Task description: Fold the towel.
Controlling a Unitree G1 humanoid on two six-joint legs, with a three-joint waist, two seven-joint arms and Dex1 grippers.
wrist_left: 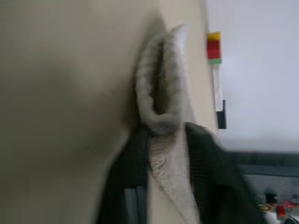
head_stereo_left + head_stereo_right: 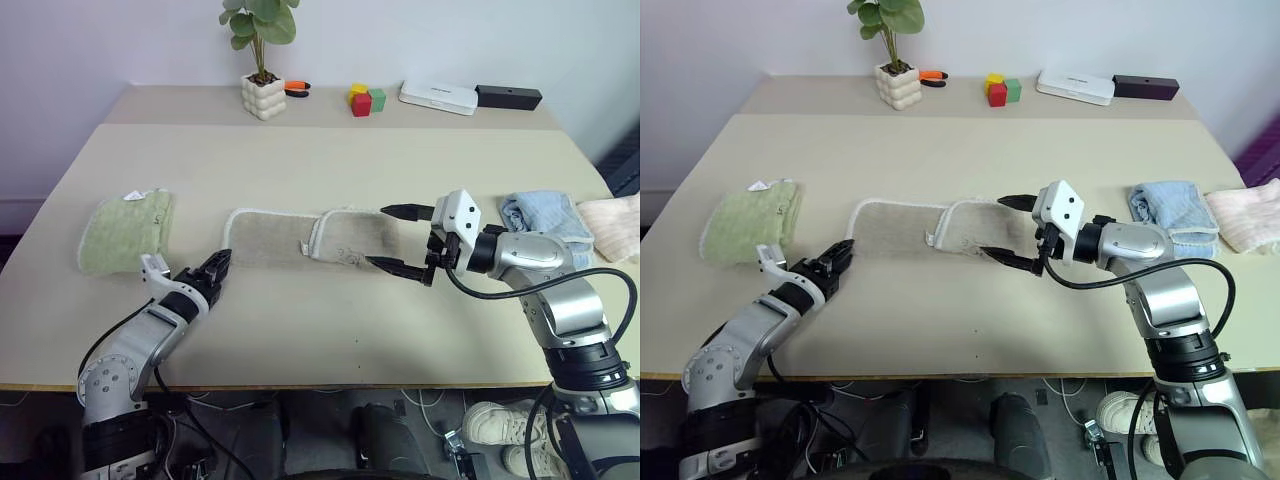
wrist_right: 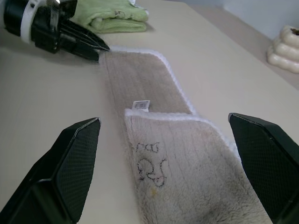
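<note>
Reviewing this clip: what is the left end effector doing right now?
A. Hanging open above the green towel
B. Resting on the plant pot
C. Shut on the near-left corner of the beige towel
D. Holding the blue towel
C: the left end effector is closed at the corner of the beige towel, with cloth pinched between its fingers.

Towel [image 1: 161,93] blurred in left wrist view; pink cloth [image 2: 615,225] cut off at edge of left eye view.

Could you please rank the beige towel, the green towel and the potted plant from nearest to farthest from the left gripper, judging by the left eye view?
1. The beige towel: its near left corner sits at the left gripper, whose fingers are shut on it.
2. The green towel: folded, off to the gripper's left.
3. The potted plant: on the far table by the wall.
</note>
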